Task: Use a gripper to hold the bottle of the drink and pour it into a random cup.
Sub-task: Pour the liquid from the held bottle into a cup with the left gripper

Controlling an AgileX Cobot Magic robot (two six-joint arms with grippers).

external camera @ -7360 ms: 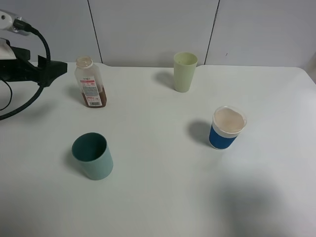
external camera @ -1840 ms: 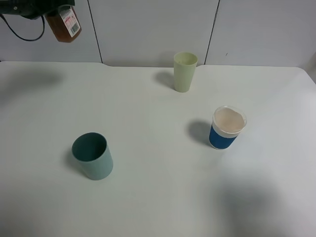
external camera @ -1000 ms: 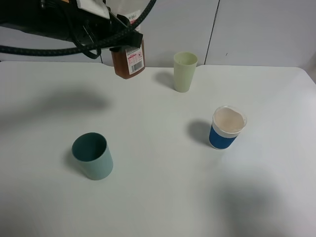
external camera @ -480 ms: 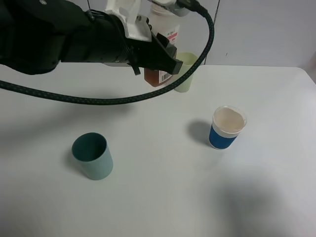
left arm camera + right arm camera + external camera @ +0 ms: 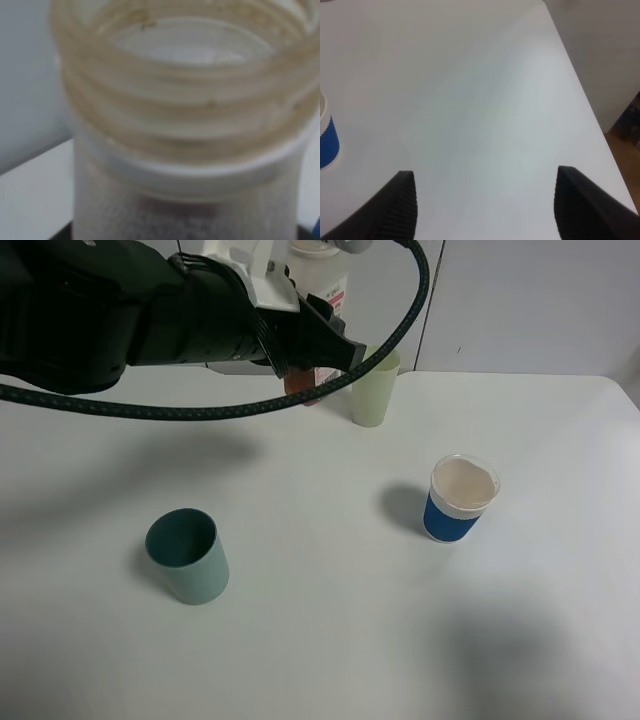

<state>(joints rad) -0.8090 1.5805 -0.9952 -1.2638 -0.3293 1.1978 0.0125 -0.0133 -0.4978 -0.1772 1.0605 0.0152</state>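
The left jaws clamp the bottle aloft at upper centre; the right jaws gape empty. The transport step is in hand: next, probably carry it over the cup, centre right, and tilt.

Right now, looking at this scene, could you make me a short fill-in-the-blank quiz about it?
1. The bottle is held by the gripper of the robot's ___ arm.
2. The tall cup seen beside the bottle is pale ___.
3. The cup with the white band has a ___ body.
4. The right gripper is ___ and holds nothing.
Missing words: left; green; blue; open.
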